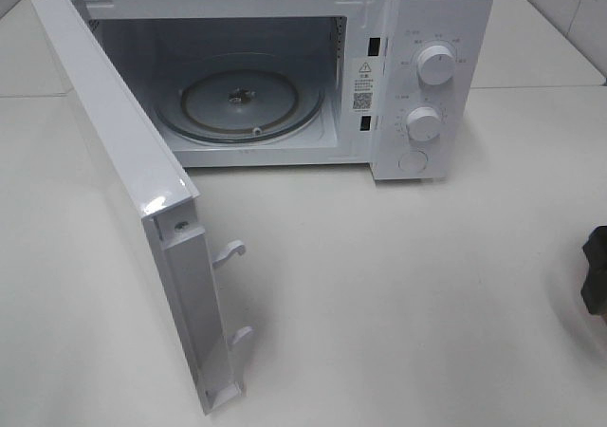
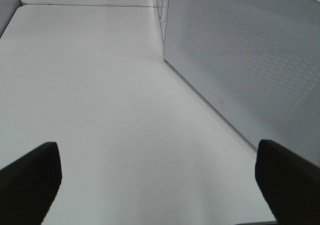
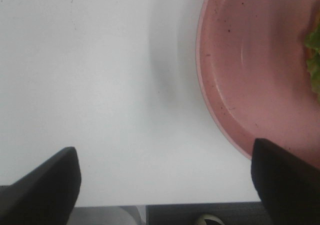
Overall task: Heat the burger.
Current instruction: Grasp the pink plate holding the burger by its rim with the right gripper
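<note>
Looking through the right wrist camera, you find only a green lettuce edge of the burger (image 3: 314, 60) on the pink plate (image 3: 250, 65); its direction and long axis you cannot tell. The high camera misses it and shows the microwave (image 1: 422, 28), door (image 1: 114, 161) open. The right gripper (image 3: 165, 155) and left gripper (image 2: 157, 147) both have jaws wide apart.

Smooth, glossy white casing on the microwave (image 1: 441, 9) at the top of the high view, sheen along the edge of its open door (image 1: 119, 161), clear glass turntable (image 1: 242, 104) inside, fine dotted mesh on the door panel in the left wrist view. Matt, smooth off-white table (image 1: 398, 285) beneath. Speckled pink plate (image 3: 250, 70) with a soft ceramic-like glaze, upper right of the right wrist frame; matt black fingers (image 3: 45, 185) along its bottom edge.
</note>
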Robot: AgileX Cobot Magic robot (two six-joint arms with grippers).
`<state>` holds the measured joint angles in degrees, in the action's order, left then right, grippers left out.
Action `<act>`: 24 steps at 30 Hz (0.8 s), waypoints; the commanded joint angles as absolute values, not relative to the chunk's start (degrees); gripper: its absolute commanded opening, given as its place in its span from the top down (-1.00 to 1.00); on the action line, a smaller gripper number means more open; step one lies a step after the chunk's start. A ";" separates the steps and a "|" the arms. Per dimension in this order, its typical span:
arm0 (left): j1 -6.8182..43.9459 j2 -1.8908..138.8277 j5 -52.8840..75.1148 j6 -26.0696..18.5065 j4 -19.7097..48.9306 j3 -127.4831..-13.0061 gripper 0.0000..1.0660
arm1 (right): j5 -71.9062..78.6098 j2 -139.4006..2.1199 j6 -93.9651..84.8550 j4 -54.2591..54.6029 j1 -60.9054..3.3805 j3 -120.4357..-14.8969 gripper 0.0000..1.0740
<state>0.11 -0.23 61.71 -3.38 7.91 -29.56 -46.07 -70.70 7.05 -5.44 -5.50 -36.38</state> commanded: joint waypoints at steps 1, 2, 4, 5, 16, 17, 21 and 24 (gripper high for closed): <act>0.11 -1.03 61.54 -3.50 7.96 -29.74 -0.83 | -39.48 -74.89 5.33 -5.27 -4.53 -36.55 -0.54; 0.11 -1.03 61.54 -3.50 7.96 -29.74 -0.83 | -38.10 -76.03 5.33 -5.39 -4.47 -36.55 -0.54; 0.11 -1.03 61.54 -3.50 7.96 -29.74 -0.83 | -36.44 -78.50 5.33 -5.67 -3.38 -36.55 -0.53; 0.11 -1.03 61.54 -3.50 7.96 -29.74 -0.83 | -36.44 -78.50 5.33 -5.67 -3.38 -36.55 -0.53; 0.11 -1.03 61.54 -3.50 7.96 -29.74 -0.83 | -33.52 -87.78 5.56 -7.16 2.41 -42.17 -0.50; 0.11 -1.03 61.54 -3.50 7.96 -29.74 -0.83 | -33.52 -87.78 5.56 -7.16 2.41 -42.17 -0.50; 0.11 -1.03 61.54 -3.50 7.96 -29.74 -0.83 | -33.29 -89.95 5.56 -7.28 2.86 -42.51 -0.49; 0.11 -1.03 61.54 -3.50 7.96 -29.74 -0.83 | -32.54 -91.67 5.61 -7.10 2.86 -42.51 -0.48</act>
<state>0.11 -0.23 61.71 -3.38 7.91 -29.56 -33.17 -90.30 5.96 -6.82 2.58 -42.40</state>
